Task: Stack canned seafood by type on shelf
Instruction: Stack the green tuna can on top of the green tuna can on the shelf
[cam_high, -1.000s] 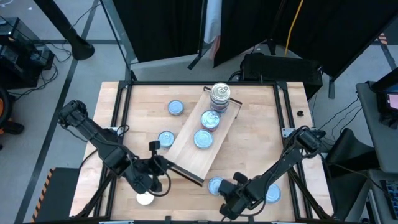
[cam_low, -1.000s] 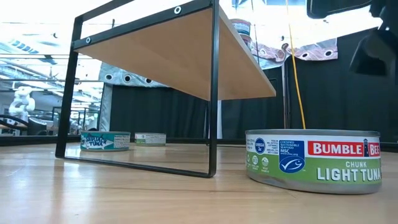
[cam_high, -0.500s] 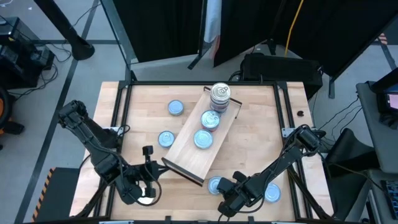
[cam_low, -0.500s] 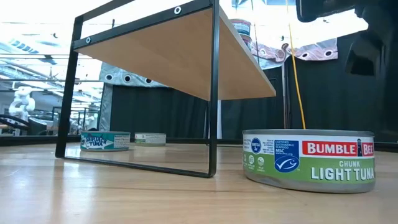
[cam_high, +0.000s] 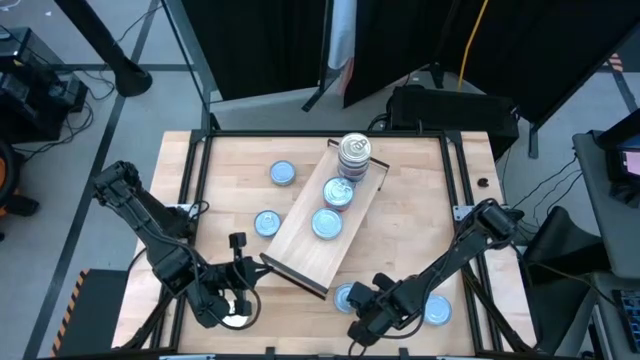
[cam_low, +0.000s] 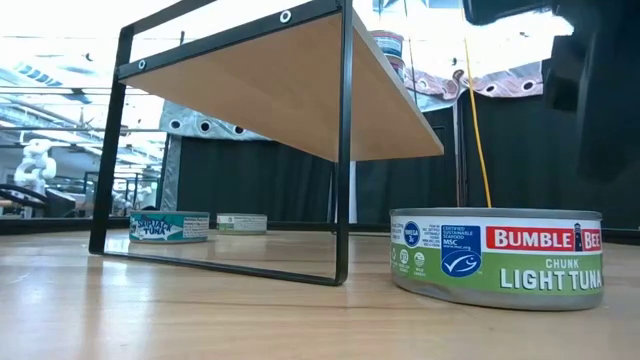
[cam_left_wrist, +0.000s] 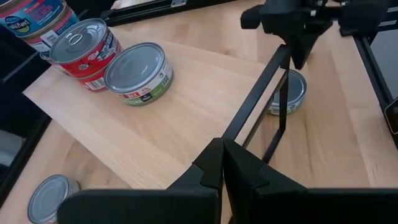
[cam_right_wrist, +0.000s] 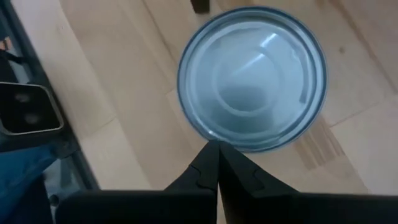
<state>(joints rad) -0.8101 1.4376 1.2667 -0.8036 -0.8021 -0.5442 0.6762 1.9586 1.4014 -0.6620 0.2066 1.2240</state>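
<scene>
Below the left gripper (cam_high: 232, 303) in the high view, a pale tin (cam_high: 233, 320) is mostly covered by it. Just ahead of the right gripper (cam_right_wrist: 217, 147), the tuna tin (cam_low: 497, 257) is just inside the low view's right edge, and that arm's dark bulk (cam_low: 590, 90) above it is blurred
</scene>
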